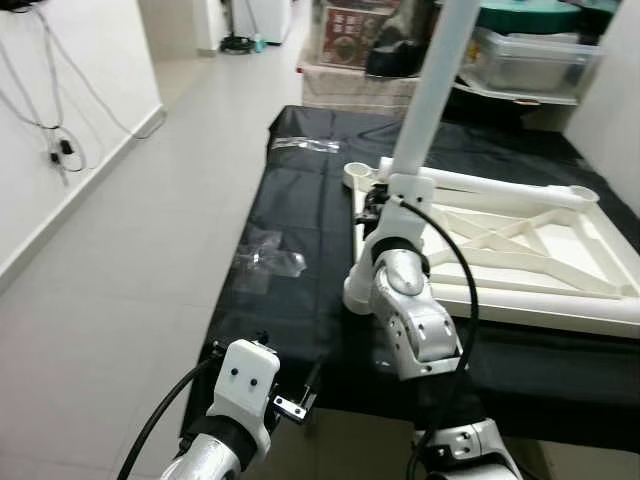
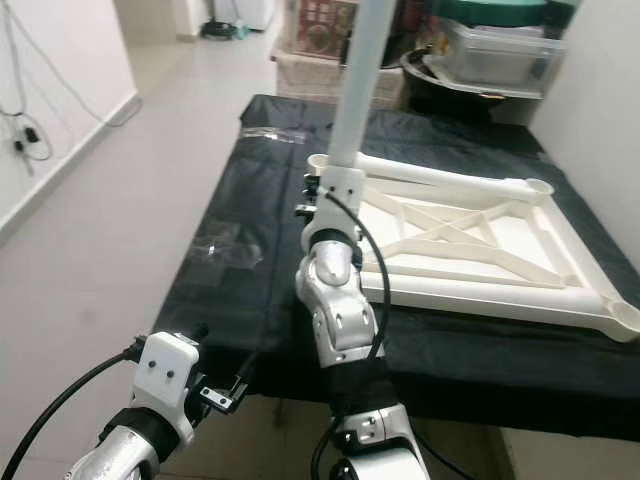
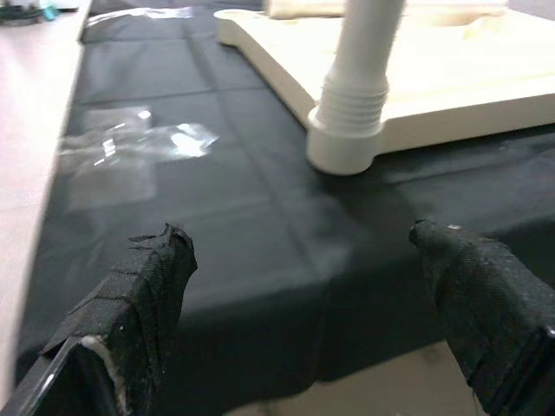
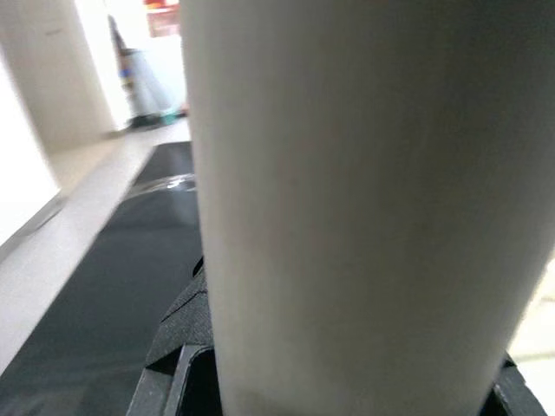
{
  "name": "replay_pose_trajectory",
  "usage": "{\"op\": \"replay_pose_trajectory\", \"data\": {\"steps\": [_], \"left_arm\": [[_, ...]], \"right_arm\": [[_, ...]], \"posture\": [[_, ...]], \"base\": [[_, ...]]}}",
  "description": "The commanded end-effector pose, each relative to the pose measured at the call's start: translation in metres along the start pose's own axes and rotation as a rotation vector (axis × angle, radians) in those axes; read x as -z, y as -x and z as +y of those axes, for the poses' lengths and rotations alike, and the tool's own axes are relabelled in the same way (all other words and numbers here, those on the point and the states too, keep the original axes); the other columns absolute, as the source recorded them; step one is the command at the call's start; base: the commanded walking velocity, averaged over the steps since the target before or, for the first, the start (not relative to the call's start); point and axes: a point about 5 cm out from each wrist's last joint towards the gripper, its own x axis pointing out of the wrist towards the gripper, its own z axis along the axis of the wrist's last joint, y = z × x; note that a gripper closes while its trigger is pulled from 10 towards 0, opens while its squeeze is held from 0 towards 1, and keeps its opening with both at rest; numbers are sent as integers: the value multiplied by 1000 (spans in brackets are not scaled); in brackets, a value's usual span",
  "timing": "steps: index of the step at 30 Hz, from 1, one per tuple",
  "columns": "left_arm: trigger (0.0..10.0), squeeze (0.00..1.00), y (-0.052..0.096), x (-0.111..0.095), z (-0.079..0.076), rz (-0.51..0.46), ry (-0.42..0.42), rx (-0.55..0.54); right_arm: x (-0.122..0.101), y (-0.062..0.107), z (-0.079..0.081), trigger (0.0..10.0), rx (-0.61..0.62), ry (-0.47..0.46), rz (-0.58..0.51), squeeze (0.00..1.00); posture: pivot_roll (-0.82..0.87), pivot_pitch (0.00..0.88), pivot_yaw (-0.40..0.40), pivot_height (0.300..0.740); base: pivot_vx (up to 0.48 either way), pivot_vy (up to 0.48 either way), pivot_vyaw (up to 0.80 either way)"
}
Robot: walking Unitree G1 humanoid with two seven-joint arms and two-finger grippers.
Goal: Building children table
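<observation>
Fingers of our right gripper (image 2: 318, 190) clamp the white table leg (image 1: 425, 95), standing upright in the tabletop's (image 1: 520, 245) near corner socket on the worktop (image 1: 290, 250). Our left gripper (image 3: 321, 286) hangs wide open nearby. We judge the leg light, stiff, smooth; grip low.

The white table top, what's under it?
A black cloth lies under the upside-down table top. Whatever supports the cloth is hidden. The right gripper holds an upright leg in a corner socket.
</observation>
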Motion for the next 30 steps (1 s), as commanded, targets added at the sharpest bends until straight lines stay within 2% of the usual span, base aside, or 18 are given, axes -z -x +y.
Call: {"op": "replay_pose_trajectory", "data": {"steps": [1, 8, 10, 11, 14, 18, 23, 30], "left_arm": [[10000, 0, 2, 0, -1, 3, -6, 3], [10000, 0, 2, 0, -1, 5, -3, 6], [10000, 0, 3, -1, -2, 5, -1, 6], [10000, 0, 3, -1, -2, 5, 0, 7], [10000, 0, 2, -1, -2, 7, 7, 7], [10000, 0, 1, 1, -2, 10, 12, 4], [10000, 0, 1, 1, -2, 9, 10, 5], [10000, 0, 1, -1, -1, 6, 7, 1]], "right_arm": [[34, 12, 14, 0, 86, -79, 206, 0], [30, 9, 18, 0, 152, -119, 188, 0], [26, 10, 21, 0, 141, -113, 167, 0], [20, 11, 29, 0, 109, -101, 125, 0], [14, 12, 34, 0, 78, -99, 91, 0], [3, 12, 43, 0, 33, -56, -6, 0], [7, 12, 44, 0, 38, -46, 11, 0], [28, 10, 38, 0, 162, -2, 103, 0]], "posture": [[76, 171, -66, 740], [79, 183, -63, 740], [76, 184, -66, 740], [79, 185, -67, 740], [77, 186, -68, 740], [72, 179, -71, 740], [73, 177, -71, 740], [71, 196, -66, 740]], "base": [[0, 0, 0], [0, 0, 0], [0, 0, 0], [0, 0, 0], [0, 0, 0], [0, 0, 0], [0, 0, 0], [0, 0, 0]]}}
